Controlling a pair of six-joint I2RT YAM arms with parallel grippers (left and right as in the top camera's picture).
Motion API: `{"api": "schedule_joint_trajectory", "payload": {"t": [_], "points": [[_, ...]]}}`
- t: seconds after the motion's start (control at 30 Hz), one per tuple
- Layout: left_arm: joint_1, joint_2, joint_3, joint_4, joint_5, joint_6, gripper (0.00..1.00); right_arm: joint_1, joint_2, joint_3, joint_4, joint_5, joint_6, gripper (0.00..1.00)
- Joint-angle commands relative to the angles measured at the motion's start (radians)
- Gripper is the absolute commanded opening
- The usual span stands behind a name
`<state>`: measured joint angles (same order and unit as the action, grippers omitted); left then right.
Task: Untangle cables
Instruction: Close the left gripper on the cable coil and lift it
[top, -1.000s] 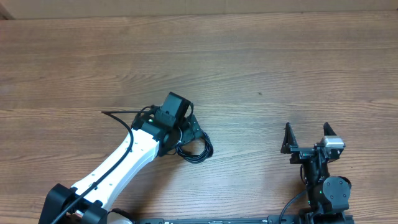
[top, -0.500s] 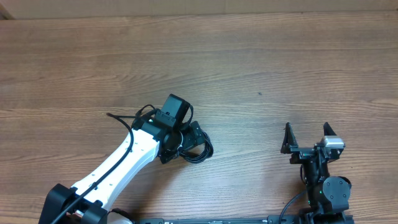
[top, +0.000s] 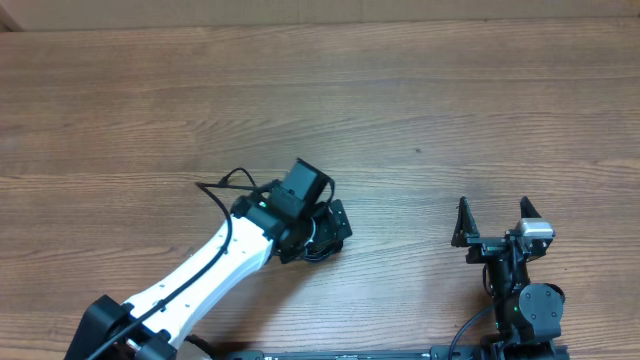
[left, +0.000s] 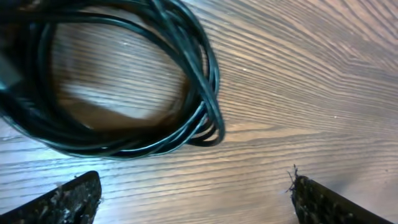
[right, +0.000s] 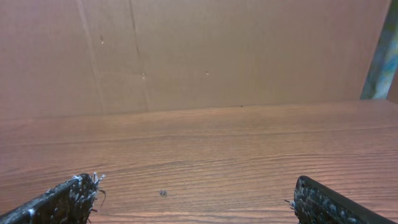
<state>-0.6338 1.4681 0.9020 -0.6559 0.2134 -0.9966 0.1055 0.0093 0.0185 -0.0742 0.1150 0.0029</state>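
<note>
The cables (left: 208, 93) lie flat on the table (top: 400, 80) in a loose oval coil, directly under your left gripper (left: 193, 190) and a little ahead of its fingertips. In the wrist view they fill the upper left. From overhead the arm hides most of them.

Expect them to be light, thin and limp. A strand will probably sag and drag the rest of the coil along when you lift, and the smooth black jacket may slip through a light pinch. They look hard to damage, but yanking could tighten any knot.

The coil's long axis runs roughly left to right across the wrist view. Several strands bunch together along its right side and end in a tight bend at the lower right, which points toward the gap between your fingers. That bend looks like the best place to take hold, since it is raised, compact and nearest. I cannot tell where the plug ends are.

The left jaws stand wide apart with nothing between them. The right gripper (top: 494, 218) is also spread wide and empty, well apart from the cables.
</note>
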Motion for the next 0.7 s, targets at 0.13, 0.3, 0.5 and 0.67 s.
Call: {"api": "schedule_joint_trajectory", "payload": {"t": [0.13, 0.3, 0.5, 0.67], "points": [[-0.029, 0.032, -0.002, 0.044, -0.128, -0.152, 0.95, -0.003, -0.005, -0.011, 0.004, 0.004, -0.003, 1.0], [-0.029, 0.088, -0.002, 0.099, -0.116, -0.153, 0.89, -0.003, -0.005, -0.011, 0.004, 0.004, -0.003, 1.0], [-0.029, 0.183, -0.002, 0.176, -0.08, -0.153, 0.57, -0.003, -0.005, -0.011, 0.004, 0.004, -0.003, 1.0], [-0.029, 0.219, -0.002, 0.22, -0.063, -0.153, 0.25, -0.003, -0.005, -0.011, 0.004, 0.004, -0.003, 1.0]]}}
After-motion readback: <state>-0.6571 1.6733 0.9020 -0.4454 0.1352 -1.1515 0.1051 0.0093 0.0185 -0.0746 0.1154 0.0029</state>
